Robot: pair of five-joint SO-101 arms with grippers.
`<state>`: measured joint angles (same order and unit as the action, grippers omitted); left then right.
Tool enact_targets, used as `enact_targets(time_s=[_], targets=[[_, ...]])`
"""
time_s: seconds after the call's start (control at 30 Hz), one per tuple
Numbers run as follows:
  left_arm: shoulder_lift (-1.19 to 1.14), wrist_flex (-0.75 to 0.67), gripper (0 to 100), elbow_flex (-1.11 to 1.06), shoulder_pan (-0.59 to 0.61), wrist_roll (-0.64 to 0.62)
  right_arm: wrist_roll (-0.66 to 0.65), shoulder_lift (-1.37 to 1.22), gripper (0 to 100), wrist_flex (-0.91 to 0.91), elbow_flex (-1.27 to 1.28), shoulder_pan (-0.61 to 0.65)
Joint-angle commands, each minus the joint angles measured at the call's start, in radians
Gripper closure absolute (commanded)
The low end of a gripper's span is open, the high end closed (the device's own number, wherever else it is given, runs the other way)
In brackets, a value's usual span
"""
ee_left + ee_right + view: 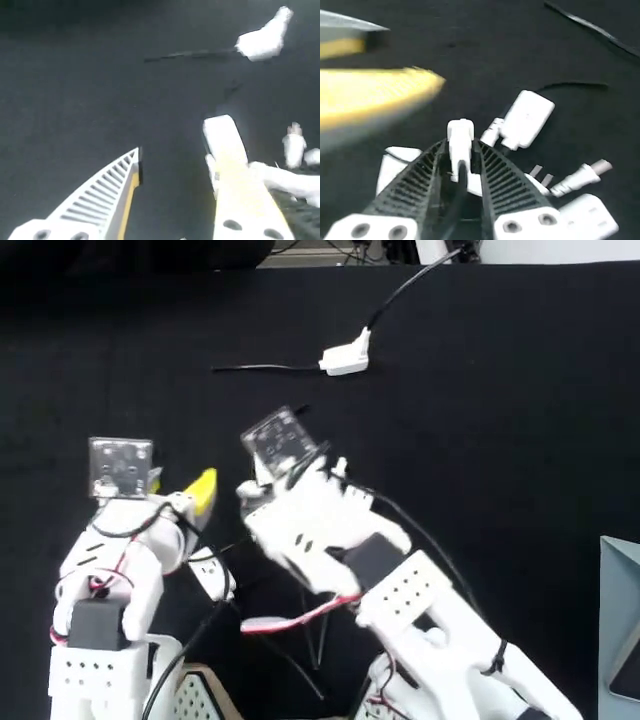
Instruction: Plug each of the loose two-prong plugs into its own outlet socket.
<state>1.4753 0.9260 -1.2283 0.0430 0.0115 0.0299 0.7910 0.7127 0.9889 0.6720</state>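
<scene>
My right gripper [460, 146] is shut on a small white plug [460, 131] that stands up between its black ribbed fingers. Below it lie several loose white pieces: a flat white adapter [526, 119], a two-prong plug [576, 179] and a white block [391, 164]. In the high view this gripper [248, 502] hangs just right of my left arm's yellow finger [203, 490]. My left gripper [177, 140] is open over bare black cloth, nothing between its fingers. A white plug [345, 355] on a cord lies at the far middle of the table, also seen as a white plug [262, 39].
A black cloth [500, 440] covers the table. A thin black cable [250, 367] runs left from the far plug. A white socket piece [212, 575] lies between the arms' bases. A grey object [622, 620] stands at the right edge.
</scene>
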Motion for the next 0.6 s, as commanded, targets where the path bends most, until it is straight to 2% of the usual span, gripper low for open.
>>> enact_targets(time_s=[0.0,0.13,0.27,0.57], targets=[[-0.002,0.051,75,0.062,0.051,-0.012,0.009,0.021,98.7,0.006,-0.018,-0.115],[-0.003,0.169,73,0.108,0.051,-0.011,0.009,0.021,98.7,0.006,-0.018,-0.198],[-0.040,0.293,72,0.199,0.045,-0.011,0.009,0.021,98.7,0.014,-0.015,-0.210],[-0.459,0.436,71,0.406,0.044,-0.017,0.009,0.016,98.7,0.014,-0.007,-0.212]])
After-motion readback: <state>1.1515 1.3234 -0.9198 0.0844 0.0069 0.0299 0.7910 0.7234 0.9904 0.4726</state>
